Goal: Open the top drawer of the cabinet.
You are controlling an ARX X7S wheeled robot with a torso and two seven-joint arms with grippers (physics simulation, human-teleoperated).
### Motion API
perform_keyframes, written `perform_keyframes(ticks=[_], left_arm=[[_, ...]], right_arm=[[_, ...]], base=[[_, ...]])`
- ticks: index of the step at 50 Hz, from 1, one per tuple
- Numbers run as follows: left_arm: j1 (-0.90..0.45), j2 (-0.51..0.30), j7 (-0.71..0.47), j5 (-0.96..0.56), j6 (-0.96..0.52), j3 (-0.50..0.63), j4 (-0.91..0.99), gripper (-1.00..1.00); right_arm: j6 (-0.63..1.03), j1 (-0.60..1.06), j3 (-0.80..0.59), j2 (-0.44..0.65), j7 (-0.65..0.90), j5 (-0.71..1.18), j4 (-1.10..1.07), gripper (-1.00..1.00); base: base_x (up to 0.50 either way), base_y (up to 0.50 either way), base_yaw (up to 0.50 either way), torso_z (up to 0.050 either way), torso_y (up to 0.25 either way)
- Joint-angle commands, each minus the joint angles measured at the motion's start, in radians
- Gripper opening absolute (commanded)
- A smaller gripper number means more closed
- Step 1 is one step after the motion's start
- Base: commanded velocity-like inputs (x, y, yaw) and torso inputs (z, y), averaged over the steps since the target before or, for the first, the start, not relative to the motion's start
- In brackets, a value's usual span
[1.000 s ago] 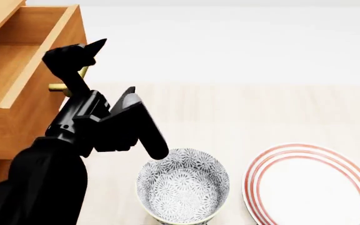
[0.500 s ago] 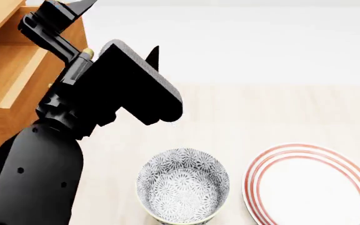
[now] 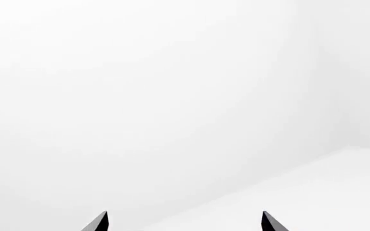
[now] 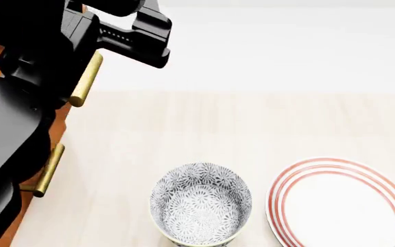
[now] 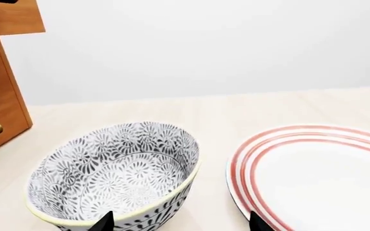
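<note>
The cabinet (image 4: 60, 128) shows only as orange-brown slivers behind my raised left arm (image 4: 39, 62). The top drawer (image 5: 11, 19) juts out past the cabinet's front (image 5: 2, 106) in the right wrist view. Its brass handle (image 4: 86, 80) is free, with no fingers on it. My left gripper (image 3: 183, 223) is open and faces a blank white wall with nothing between its fingertips. In the head view those fingertips lie beyond the top edge. The right gripper (image 5: 181, 223) is open too, low over the table in front of the bowl and plate.
A grey patterned bowl (image 4: 201, 203) and a red-ringed white plate (image 4: 341, 203) stand on the pale wooden table (image 4: 252, 128). A lower drawer's brass handle (image 4: 49, 170) sticks out below the top one. The same bowl (image 5: 117, 173) and plate (image 5: 320, 173) lie just ahead of the right gripper.
My left arm has risen from beside the top drawer's handle, up and towards the camera. It now hides the drawer's open inside. Bowl and plate have not moved.
</note>
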Motion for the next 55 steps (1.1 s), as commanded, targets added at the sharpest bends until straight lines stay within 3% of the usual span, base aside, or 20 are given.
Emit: perform_keyframes(ticks=[1,7,19,31,55], left_arm=[[-0.065,0.017,-0.148,-0.245,-0.025,-0.114,0.005,1.00],[-0.084,0.021,-0.232,-0.387,-0.036,-0.169,-0.017,1.00],[-0.090,-0.014,-0.250,-0.377,0.077,-0.162,-0.166,1.00],[-0.106,0.019,-0.353,-0.559,0.101,-0.302,-0.337,1.00],[-0.201,0.000,-0.465,-0.684,0.160,-0.371,-0.530,1.00]], right_arm=[[0.001,0.002,0.020,-0.015,-0.015,-0.012,-0.001,1.00],[0.000,0.001,0.018,-0.014,-0.014,-0.012,-0.002,1.00],[-0.002,0.002,0.012,-0.014,-0.015,-0.011,0.006,1.00],[-0.008,0.003,0.007,-0.014,-0.017,-0.010,0.016,1.00],[0.000,0.005,0.002,-0.008,-0.009,-0.004,0.009,1.00]], base=[[0.00,0.00,0.00,0.000,0.000],[0.00,0.00,0.00,0.000,0.000],[0.00,0.00,0.00,0.000,0.000],[0.00,0.00,0.00,0.000,0.000],[0.00,0.00,0.00,0.000,0.000]])
